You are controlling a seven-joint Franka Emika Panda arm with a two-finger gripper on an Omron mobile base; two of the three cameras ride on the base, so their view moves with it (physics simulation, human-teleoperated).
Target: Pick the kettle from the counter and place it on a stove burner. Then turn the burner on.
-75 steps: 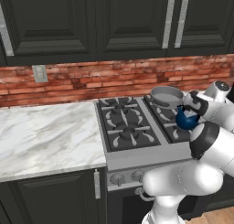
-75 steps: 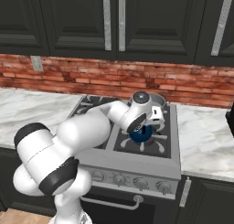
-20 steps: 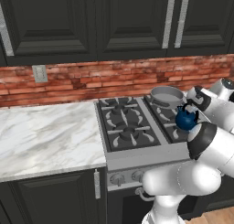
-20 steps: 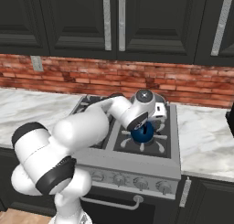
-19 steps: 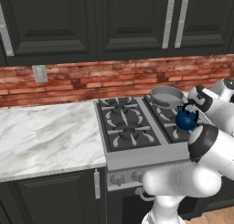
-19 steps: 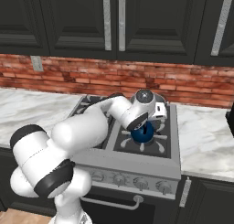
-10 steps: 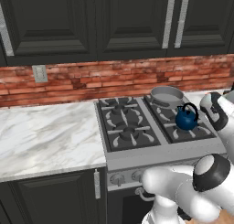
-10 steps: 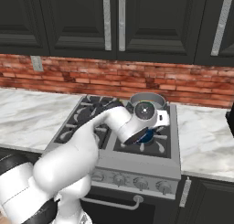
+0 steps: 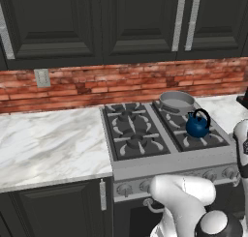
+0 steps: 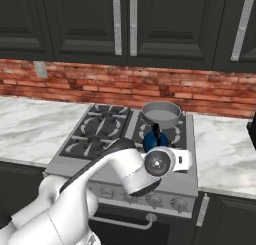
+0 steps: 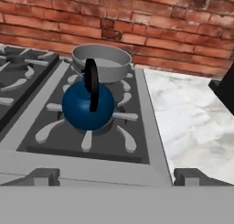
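Your gripper sits low at the stove's front edge, and in the hand view its two tips stand wide apart with nothing between them, so it's holding nothing and is spread. Straight ahead of it the kettle sits upright on the front right burner, handle arching over the top, clear of the tips. In the left base view you see the same kettle on that grate, and in the right base view the kettle peeks out just behind the arm's wrist. Just behind it the pan sits on the rear right burner, close to the kettle; whether they touch, can't tell. No brand or lettering readable anywhere. For room: the left two burners are bare, the counter runs off to the right of the stove edge, and the brick wall closes off the back. Knobs line the front panel below.
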